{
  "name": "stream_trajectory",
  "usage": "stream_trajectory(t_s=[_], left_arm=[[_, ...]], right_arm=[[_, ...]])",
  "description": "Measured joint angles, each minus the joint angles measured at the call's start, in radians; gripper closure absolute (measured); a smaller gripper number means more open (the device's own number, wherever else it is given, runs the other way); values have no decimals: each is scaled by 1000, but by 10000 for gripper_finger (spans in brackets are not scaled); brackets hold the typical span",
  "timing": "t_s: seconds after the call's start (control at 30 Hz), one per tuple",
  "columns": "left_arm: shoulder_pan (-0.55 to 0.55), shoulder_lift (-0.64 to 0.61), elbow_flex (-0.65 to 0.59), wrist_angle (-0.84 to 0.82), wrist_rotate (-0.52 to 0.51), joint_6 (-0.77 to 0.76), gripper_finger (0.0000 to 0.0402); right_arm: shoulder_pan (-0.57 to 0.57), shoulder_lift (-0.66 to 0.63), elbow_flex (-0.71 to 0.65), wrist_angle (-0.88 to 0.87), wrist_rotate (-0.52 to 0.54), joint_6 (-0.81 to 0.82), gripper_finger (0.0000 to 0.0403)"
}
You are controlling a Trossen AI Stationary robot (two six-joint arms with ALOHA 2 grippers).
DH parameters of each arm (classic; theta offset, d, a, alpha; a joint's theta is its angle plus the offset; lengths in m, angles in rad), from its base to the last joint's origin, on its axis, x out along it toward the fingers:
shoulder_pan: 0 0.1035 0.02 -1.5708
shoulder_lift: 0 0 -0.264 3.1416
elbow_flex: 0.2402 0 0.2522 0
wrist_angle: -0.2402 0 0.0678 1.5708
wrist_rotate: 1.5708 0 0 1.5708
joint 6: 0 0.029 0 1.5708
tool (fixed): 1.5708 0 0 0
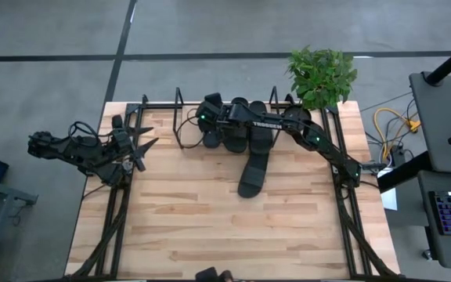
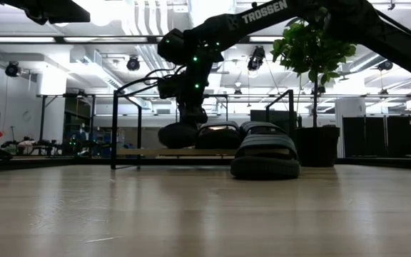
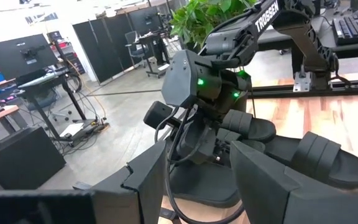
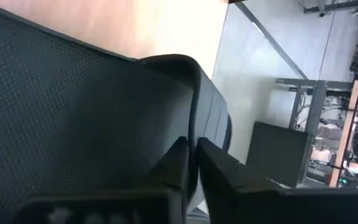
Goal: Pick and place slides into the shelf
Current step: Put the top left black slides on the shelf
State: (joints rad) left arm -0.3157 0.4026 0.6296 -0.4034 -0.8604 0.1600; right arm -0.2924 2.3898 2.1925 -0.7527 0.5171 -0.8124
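Left arm: folded at the table's left edge, well apart from the sandals, its wrist camera looking across at the shelf.
Left gripper (image 1: 142, 149): hangs over the left side of the wooden table (image 1: 186, 227); its two dark fingers stand spread with a clear gap and nothing between them.
Shelf (image 2: 173, 152): a light wooden board at the table's far edge, flanked by thin black wire uprights.
Right gripper (image 1: 207, 119): reached over the left part of the shelf from the right; in the right wrist view its fingers (image 4: 178, 167) are pinched narrow on the edge of a black sandal.
Held sandal (image 2: 178, 134): matte black, rubbery, finely textured surface up close; it sits low at the shelf board, leftmost of the row; whether it rests on the board I cannot tell.
Slides on the shelf (image 1: 247, 135): black, oval-soled with wide straps, side by side just right of the held one; how many cannot be told apart under the arm.
Loose slide (image 1: 254, 174): black, long oval sole with a broad ribbed strap, lying on the table in front of the shelf, angled.
Plant (image 1: 321, 74): green, leafy, at the table's far right corner beside the shelf.
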Motion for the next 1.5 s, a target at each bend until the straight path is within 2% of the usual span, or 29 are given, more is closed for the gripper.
stream_trajectory(t_s=[0.3,0.6,0.77,1.5], left_arm=[[0,-4,0,0,0,0,240],[0,-6,0,-2,0,0,240],[0,-6,0,-4,0,0,240],[0,-8,1,-1,0,0,240]], right_arm=[[-4,0,-2,140,-2,-9,393],[-47,0,-21,175,6,121,394],[-53,1,-77,200,58,118,394],[-19,-11,-69,140,61,49,394]])
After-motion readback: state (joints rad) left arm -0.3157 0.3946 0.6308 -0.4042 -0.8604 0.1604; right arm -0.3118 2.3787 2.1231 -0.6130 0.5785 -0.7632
